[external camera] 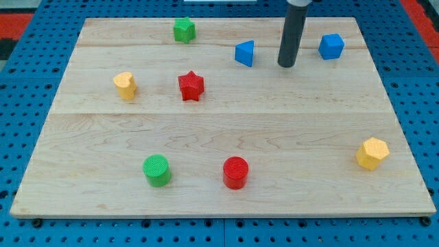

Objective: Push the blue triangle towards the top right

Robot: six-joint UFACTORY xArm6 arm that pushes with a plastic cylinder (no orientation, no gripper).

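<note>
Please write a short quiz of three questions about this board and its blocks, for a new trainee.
1. True or false: my tip touches the blue triangle.
2. Which block lies nearest the view's bottom right corner? A) yellow hexagon B) red cylinder C) green cylinder
3. Fill in: my tip stands between the blue triangle and the blue ____.

Key: 1 false, a gap shows; 2 A; 3 cube.

Pale wood board (226, 130), three planks joined, seams running left to right. Under it a blue perforated mat (20, 130). Red surface (17, 24) at both top corners. Even, soft light.
</note>
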